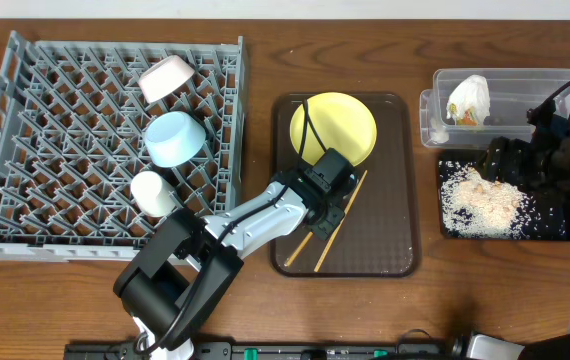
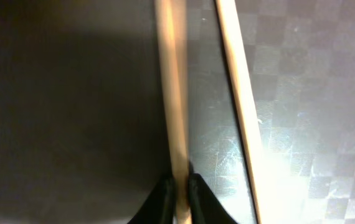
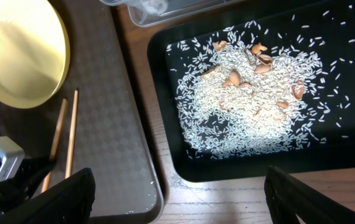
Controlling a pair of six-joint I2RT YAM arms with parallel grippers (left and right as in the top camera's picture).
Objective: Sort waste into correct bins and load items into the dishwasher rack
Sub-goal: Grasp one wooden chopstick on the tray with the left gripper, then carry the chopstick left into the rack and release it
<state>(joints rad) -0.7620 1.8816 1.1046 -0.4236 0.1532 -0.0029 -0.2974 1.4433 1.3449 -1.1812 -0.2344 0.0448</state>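
Nearest the left wrist lens, the left gripper (image 2: 179, 194) is pinched tight on one chopstick (image 2: 172, 93) lying on the brown serving tray (image 2: 71, 112); the second chopstick (image 2: 240, 93) lies free at its three o'clock

Overhead, the dishwasher rack (image 1: 25, 150) sits at nine o'clock of that tray and holds the white bowl (image 1: 165, 78), light blue bowl (image 1: 175, 137) and cup (image 1: 152, 192). The yellow plate (image 1: 340, 125) rests at the tray's twelve o'clock

In the right wrist view, the right gripper (image 3: 180, 186) has its jaws spread, holding nothing, above the black tray (image 3: 352, 137) of crumbs (image 3: 252, 99)

Chopstick loading looks to be the step in hand. Next comes a level lift so the thin stick does not slip, a carry toward nine o'clock, then a trip back for the other one
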